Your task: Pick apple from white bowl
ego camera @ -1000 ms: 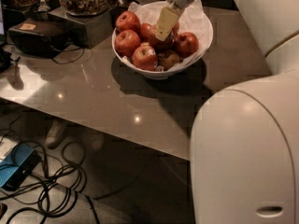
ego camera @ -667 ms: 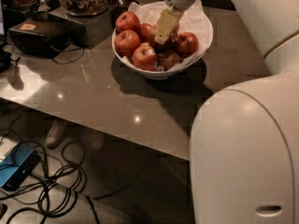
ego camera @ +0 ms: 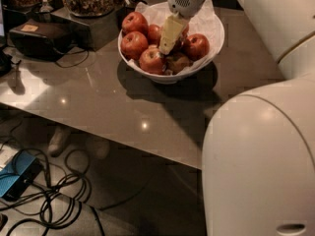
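1. The apple point(ego camera: 151, 60) sits in the white bowl point(ego camera: 170, 76) near the front rim. It is wedged among other red apples point(ego camera: 134, 43) on crinkled paper point(ego camera: 212, 23), so it likely cannot roll.
2. The gripper point(ego camera: 165, 48) points down into the heap just beside it, tilted as if to slip between the fruit. I cannot tell whether it is spread or closed.
3. The bowl stands on the grey table point(ego camera: 98, 102).

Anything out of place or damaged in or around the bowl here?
One piece looks off: a dull brown fruit at the front of the white bowl, among glossy red apples; possibly bruised or another kind. The gripper is down among the fruit at the bowl's middle. Nothing lies spilled on the table.
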{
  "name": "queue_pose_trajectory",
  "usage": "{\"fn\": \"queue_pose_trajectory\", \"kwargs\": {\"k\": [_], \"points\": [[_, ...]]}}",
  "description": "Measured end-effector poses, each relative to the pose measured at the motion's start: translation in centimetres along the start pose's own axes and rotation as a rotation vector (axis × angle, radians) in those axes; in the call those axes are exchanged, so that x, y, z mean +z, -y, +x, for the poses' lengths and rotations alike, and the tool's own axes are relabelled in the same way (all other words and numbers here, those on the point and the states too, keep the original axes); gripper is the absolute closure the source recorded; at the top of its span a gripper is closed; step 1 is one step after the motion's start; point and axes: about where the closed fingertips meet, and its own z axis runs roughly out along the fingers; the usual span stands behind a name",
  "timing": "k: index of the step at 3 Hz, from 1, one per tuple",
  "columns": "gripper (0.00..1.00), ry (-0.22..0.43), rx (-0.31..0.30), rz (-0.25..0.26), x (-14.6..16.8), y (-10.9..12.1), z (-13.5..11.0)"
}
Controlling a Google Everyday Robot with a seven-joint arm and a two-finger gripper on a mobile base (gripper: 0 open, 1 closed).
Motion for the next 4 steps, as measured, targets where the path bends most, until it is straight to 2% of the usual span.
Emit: {"fn": "queue_pose_trajectory", "kwargs": {"k": [2,4], "points": [[0.37,-0.011,-0.018,-0.011,0.1,-0.5,-0.1],[0.37,-0.009,-0.044,0.034,-1.4,0.8,-0.8]]}}
